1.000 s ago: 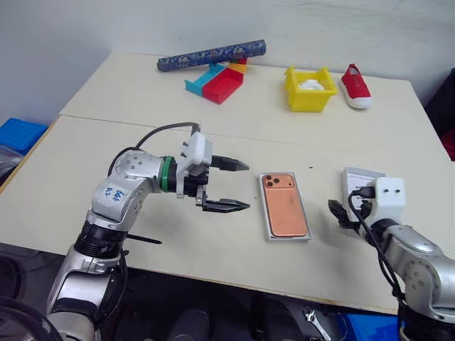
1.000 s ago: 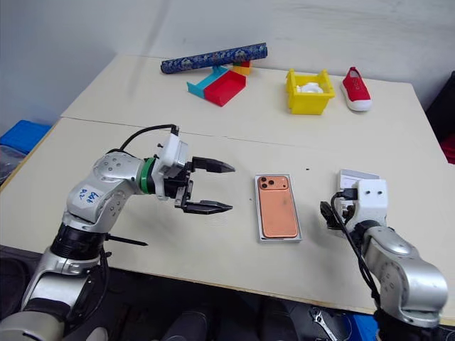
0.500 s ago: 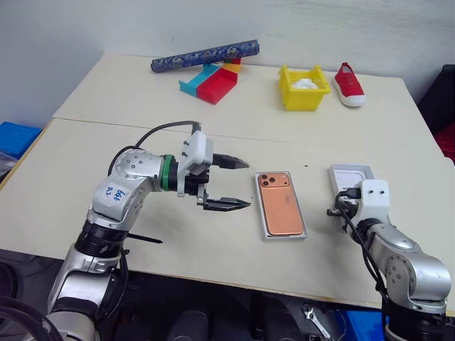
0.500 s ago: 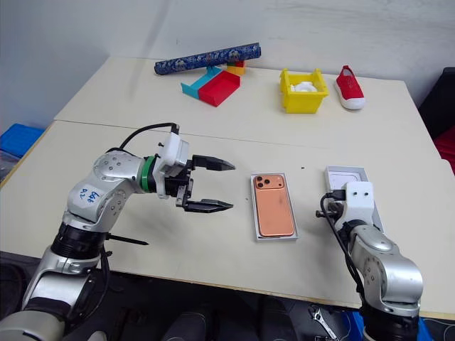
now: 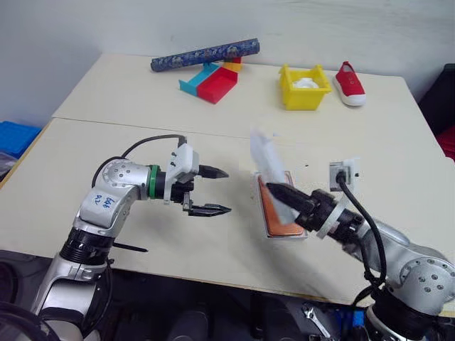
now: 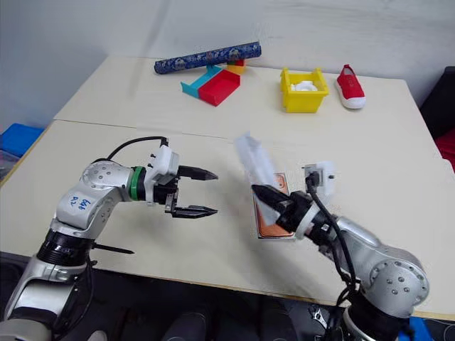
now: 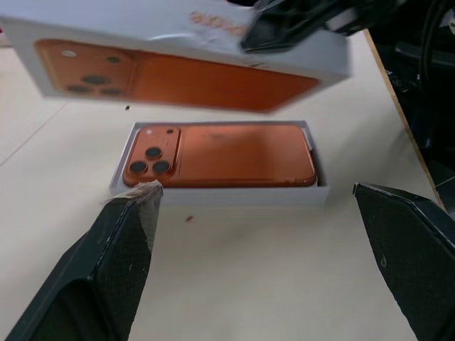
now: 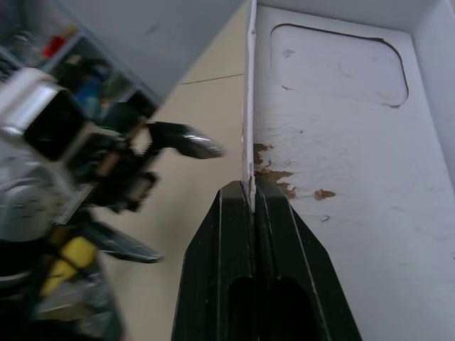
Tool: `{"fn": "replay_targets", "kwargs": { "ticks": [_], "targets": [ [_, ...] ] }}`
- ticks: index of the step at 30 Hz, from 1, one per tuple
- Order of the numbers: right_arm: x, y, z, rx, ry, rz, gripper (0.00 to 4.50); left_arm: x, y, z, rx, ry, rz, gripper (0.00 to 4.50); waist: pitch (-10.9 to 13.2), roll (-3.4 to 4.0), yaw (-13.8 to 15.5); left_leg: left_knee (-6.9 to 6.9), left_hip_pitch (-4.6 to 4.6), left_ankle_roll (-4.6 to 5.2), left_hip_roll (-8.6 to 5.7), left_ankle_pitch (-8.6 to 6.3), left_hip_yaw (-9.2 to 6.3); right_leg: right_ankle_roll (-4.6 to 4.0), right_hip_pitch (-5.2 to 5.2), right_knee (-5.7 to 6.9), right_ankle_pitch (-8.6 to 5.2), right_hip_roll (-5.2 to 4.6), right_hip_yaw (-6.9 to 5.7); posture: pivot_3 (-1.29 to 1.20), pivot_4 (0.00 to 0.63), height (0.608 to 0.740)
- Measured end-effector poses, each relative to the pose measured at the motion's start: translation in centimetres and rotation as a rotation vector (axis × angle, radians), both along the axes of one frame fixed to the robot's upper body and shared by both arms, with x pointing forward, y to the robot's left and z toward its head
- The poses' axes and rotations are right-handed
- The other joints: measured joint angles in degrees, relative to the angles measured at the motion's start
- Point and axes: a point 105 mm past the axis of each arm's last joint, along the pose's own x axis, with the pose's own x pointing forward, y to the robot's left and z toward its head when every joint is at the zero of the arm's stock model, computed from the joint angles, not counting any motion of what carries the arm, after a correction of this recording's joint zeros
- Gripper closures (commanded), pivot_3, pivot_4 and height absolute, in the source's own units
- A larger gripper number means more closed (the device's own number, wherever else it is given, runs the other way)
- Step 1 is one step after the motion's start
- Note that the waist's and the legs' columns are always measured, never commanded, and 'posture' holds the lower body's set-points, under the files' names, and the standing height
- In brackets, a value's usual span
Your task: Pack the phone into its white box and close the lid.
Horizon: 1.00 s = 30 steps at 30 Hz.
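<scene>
Three lenses on orange phone (image 7: pixel 220 155), flat in white box (image 7: pixel 220 193).

Even bright light; lid (image 5: pixel 269 167) perhaps motion-blurred.

left arm: reached in from the left over the table, forearm about level | left gripper (image 5: pixel 215 191): fingers spread wide, pointed rightward, nothing between them | right arm: reached in from the lower right, angled up and leftward | right gripper (image 8: pixel 252 195): fingers pinched tight on the side wall of the lid (image 8: pixel 341 177), raised off the table
</scene>
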Motion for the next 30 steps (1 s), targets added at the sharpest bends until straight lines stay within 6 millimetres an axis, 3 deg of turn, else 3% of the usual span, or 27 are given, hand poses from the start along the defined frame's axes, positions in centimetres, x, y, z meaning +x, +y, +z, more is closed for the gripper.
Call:
{"fn": "replay_targets", "kwargs": {
  "ticks": [4, 7, 12, 15, 17, 21, 27, 28, 30],
  "targets": [
    [-0.2, 2.0, 0.4, 0.204, 0.16, 0.104, 4.46, 0.2, 1.1, -0.4, 0.023, 0.002, 0.034, 0.0, 0.01, 0.0, -0.38, 0.01, -0.02, 0.03, -0.01, 0.0, -0.01, 0.01, 0.02, -0.07, 0.0, 0.01, -0.04, 0.0, 0.15, 0.74],
    [0.2, 3.0, -0.5, 0.31, 0.264, 0.121, 4.46, 0.3, 1.2, -0.2, 0.019, -0.004, 0.049, 0.0, 0.0, 0.0, -0.52, 0.01, -0.02, 0.03, 0.01, 0.0, 0.01, 0.01, 0.01, -0.06, 0.0, 0.04, 0.0, 0.0, 0.15, 0.74],
    [1.2, 3.0, -2.0, 0.345, 0.354, 0.082, 4.46, 0.3, 1.4, -0.2, 0.017, -0.006, 0.073, 0.0, 0.0, 0.0, -0.51, 0.02, -0.01, 0.06, 0.02, -0.01, 0.03, 0.01, 0.0, -0.05, 0.0, 0.04, 0.02, 0.0, 0.15, 0.74],
    [1.8, 2.6, -3.7, 0.322, 0.388, 0.022, 4.5, 0.4, 1.5, -0.7, 0.023, 0.011, 0.09, 0.53, 0.01, 0.01, -0.5, 0.01, -0.02, 0.06, 0.03, -0.01, 0.04, 0.01, -0.01, -0.05, 0.0, 0.06, 0.01, 0.0, 0.15, 0.74],
    [1.9, 2.2, -4.8, 0.309, 0.403, -0.019, 4.5, 0.5, 1.4, -0.9, 0.029, 0.013, 0.099, 1.12, 0.0, 0.0, -0.4, 0.01, -0.02, 0.07, 0.03, -0.01, 0.03, 0.01, 0.0, -0.06, 0.0, 0.06, 0.02, 0.0, 0.15, 0.74],
    [2.0, 2.1, -5.0, 0.318, 0.384, -0.037, 4.5, 1.3, 0.8, -2.2, 0.033, 0.04, 0.115, 2.43, 0.0, 0.0, -0.41, 0.02, 0.0, 0.08, 0.02, -0.02, 0.06, 0.02, 0.02, -0.05, 0.01, 0.06, 0.04, 0.0, 0.15, 0.74],
    [1.9, 1.6, -5.1, 0.299, 0.341, -0.066, 4.5, 2.5, -2.1, -3.9, 0.048, 0.043, 0.076, 4.39, -0.02, -0.04, -0.12, 0.07, -0.02, 0.08, 0.01, -0.02, 0.04, 0.03, 0.02, -0.03, 0.02, 0.05, 0.01, 0.0, 0.15, 0.74],
    [1.8, 1.4, -5.0, 0.289, 0.327, -0.074, 4.5, 2.9, -2.9, -3.8, 0.045, 0.034, 0.065, 4.45, -0.02, -0.04, 0.02, 0.08, -0.02, 0.08, 0.0, -0.02, 0.05, 0.04, 0.02, -0.04, 0.02, 0.05, 0.02, 0.0, 0.15, 0.74],
    [1.7, 1.1, -5.1, 0.284, 0.317, -0.087, 4.07, 3.2, -3.8, -3.7, 0.035, 0.025, 0.05, 4.5, -0.04, -0.07, 0.13, 0.07, -0.02, 0.1, 0.0, -0.03, 0.05, 0.04, 0.02, -0.06, 0.02, 0.05, 0.01, 0.0, 0.15, 0.74]
  ]
}}
